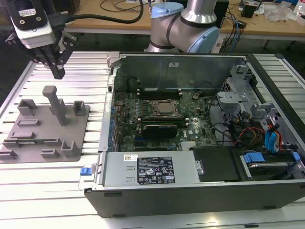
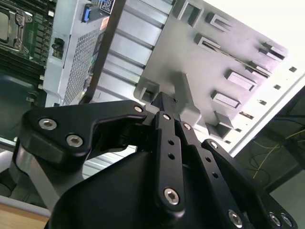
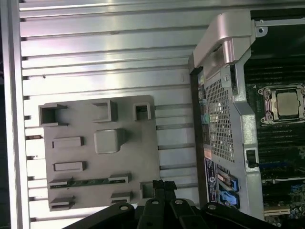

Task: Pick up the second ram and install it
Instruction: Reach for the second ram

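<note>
- Here the jaws hang above the gray fixture plate (image 3: 138,152), which lies on the slatted bench (image 1: 52,195). They touch nothing.
- In both wrist views the jaw tips sit drawn together, with no gap I can make out and nothing between them. I read them as closed and empty.
- The second ram (image 3: 90,181) stands on its long edge in a slot of the fixture plate. It is a thin green strip carried by a small gray holder at each end, and it is not yet picked up.
- From the jaws, the ram lies below and off to the side away from the computer case (image 1: 181,62). In the first wrist view its nearer end comes close to the jaw tips, with a small raised block of the plate between the two.
- Its long axis runs along that same offset. One end points back toward the jaws and the case beyond them, and the other end points away.
- The jaws therefore stand off the stick's end rather than over its middle. I judge this to be the relation a grasp depends on.
- A tall gray post (image 1: 59,109) rises from the plate near the jaws in the exterior view.
- On the far side of the jaws from the ram, the open case shows the processor socket (image 1: 164,108) and the wider black card (image 1: 161,129). Both are well apart from the jaws.
- With the stick in its holder, installation has not begun.
</note>
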You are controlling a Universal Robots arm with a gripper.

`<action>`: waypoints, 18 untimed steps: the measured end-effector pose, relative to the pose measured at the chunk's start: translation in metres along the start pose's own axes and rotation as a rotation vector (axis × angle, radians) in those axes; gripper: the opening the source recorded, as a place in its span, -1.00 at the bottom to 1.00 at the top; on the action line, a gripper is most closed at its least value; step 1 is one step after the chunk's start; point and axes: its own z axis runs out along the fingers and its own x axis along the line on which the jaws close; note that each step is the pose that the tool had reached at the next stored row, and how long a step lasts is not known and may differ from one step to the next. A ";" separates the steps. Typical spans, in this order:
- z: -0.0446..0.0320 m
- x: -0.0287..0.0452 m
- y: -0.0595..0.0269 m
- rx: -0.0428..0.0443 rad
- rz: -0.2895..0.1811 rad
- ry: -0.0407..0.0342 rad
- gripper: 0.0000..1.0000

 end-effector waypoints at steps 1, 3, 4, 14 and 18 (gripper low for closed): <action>0.0000 0.0023 -0.0001 0.0000 0.000 0.0000 -0.84; -0.0002 0.0102 -0.0007 0.0000 0.000 -0.0001 -0.84; -0.0002 0.0126 -0.0009 -0.0001 0.000 -0.0001 -0.84; -0.0005 0.0380 -0.0028 -0.0001 0.000 -0.0001 -0.84; 0.0019 0.0494 -0.0042 0.0000 0.000 -0.0001 -0.84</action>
